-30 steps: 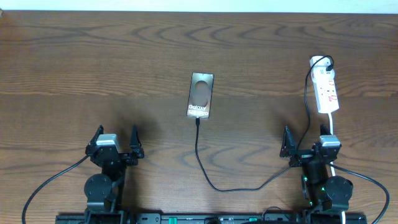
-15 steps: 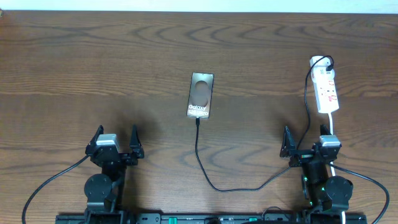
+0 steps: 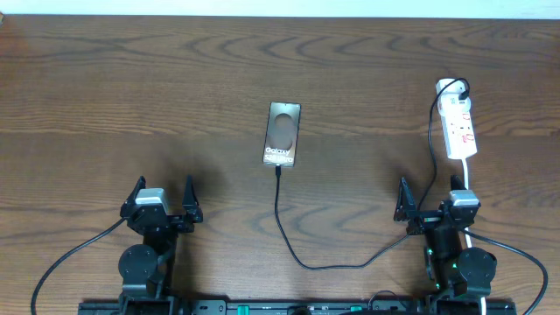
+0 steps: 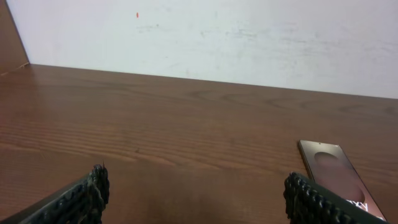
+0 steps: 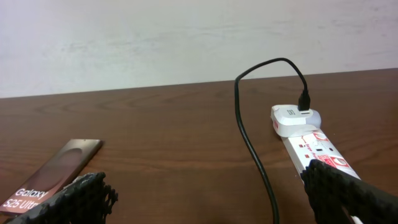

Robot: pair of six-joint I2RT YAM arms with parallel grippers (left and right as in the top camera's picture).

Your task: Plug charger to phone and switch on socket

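Brown wood-grain table (image 3: 131,79), both arms parked at its near edge. Left gripper (image 3: 163,191) has its jaws spread wide with nothing between them, and the wrist view shows only bare tabletop between its black ribbed fingers (image 4: 87,196). Right gripper (image 3: 430,197) is the same: jaws fully spread, holding nothing. White elongated power strip with red markings (image 3: 459,127) lies ahead of the right gripper, slightly to its right, running lengthwise away from it. A white cord (image 3: 466,175) leaves the strip's near end and runs back beside the gripper's right finger. A white adapter block (image 5: 295,118) sits in the strip's far end. Slim dark brownish phone with the "Galaxy S25 Ultra" print (image 3: 283,134) lies flat, well ahead of both grippers and between them: forward-right of the left one, forward-left of the right one, touching neither. Thin black charger cable (image 3: 278,219) arcs out of the adapter, runs back toward the right gripper, passes just beside its left finger, sags toward the table's near edge, then climbs to the phone. Tiny black connector tip (image 3: 278,170) meets the phone's near short edge; can't tell if it's fully seated. Switch state on the strip isn't readable.
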